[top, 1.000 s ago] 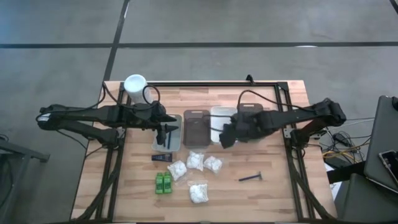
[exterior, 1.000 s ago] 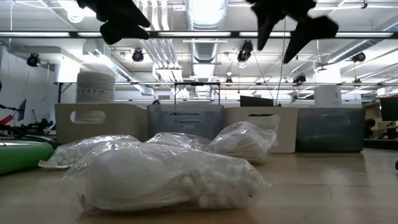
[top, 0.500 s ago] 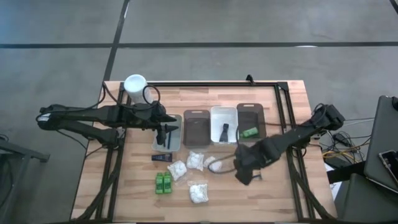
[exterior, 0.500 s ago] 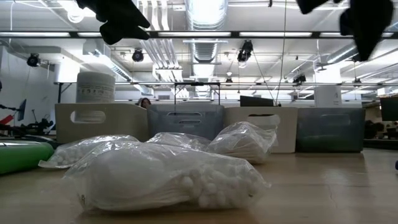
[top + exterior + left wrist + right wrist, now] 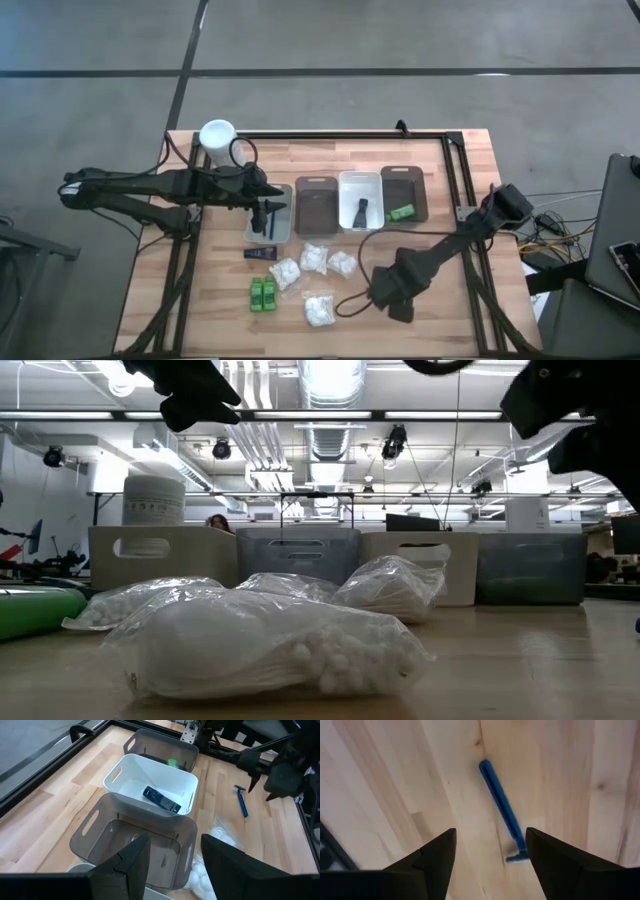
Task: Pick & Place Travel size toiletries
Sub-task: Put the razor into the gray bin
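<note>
Starting at the left, one white cylinder (image 5: pixel 217 136) stands on the table's (image 5: pixel 450 300) far left corner. The left gripper (image 5: pixel 268 211) hangs over the grey tray (image 5: pixel 283 190), the first of four trays in a row. Its fingers (image 5: pixel 131 865) stand apart, and the left wrist view shows nothing between them.

Just in front of that tray, one black tube (image 5: pixel 262 254) lies on the wood. Nearer the front edge sit green bottles (image 5: pixel 263 294), two as far as the high view shows, touching side by side.

Next come four white packets. Three of them, (image 5: pixel 285 272), (image 5: pixel 314 258) and (image 5: pixel 342 264), crowd together before the trays. The fourth (image 5: pixel 319 309) lies apart, closer to the front edge.

The second tray, brown (image 5: pixel 316 205), shows nothing inside. The third, white (image 5: pixel 345 185), holds a second black tube (image 5: pixel 361 212). The fourth, dark (image 5: pixel 404 180), holds one more green bottle (image 5: pixel 402 213).

In front of the dark tray and well away from it, the right gripper (image 5: pixel 392 300) is low over the bare wood, right of the packets. Its fingers (image 5: pixel 432 865) are spread wide. The right wrist view shows one blue razor (image 5: pixel 502 812) lying flat on the table in the gap beyond them, touching neither finger. From above, the gripper hides the razor.
</note>
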Controlling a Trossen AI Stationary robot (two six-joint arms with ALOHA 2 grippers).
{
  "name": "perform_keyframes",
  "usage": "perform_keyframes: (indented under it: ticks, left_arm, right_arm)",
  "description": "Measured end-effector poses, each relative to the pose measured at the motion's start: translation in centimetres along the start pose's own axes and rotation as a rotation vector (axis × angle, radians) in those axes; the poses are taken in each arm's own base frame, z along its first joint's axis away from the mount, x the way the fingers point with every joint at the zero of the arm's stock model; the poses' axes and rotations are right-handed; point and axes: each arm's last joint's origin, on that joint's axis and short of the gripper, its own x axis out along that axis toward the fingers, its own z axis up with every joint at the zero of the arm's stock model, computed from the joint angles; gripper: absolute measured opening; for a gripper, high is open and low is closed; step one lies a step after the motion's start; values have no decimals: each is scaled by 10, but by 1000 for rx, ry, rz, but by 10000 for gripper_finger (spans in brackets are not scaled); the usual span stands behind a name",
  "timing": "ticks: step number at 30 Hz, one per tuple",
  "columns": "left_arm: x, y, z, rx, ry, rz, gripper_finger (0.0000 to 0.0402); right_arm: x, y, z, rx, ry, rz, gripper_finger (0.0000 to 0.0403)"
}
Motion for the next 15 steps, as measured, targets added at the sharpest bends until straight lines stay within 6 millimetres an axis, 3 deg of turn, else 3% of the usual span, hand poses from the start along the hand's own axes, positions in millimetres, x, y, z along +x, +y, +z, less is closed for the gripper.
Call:
perform_keyframes:
  ticks: [7,15]
  left_arm:
    - [0,0,0,0,0,0,181]
    - [0,0,0,-51,-4,-1,181]
  right_arm:
    - [27,5,4,-81,-14,10,239]
    - [53,-4,-4,-127,-54,-58,249]
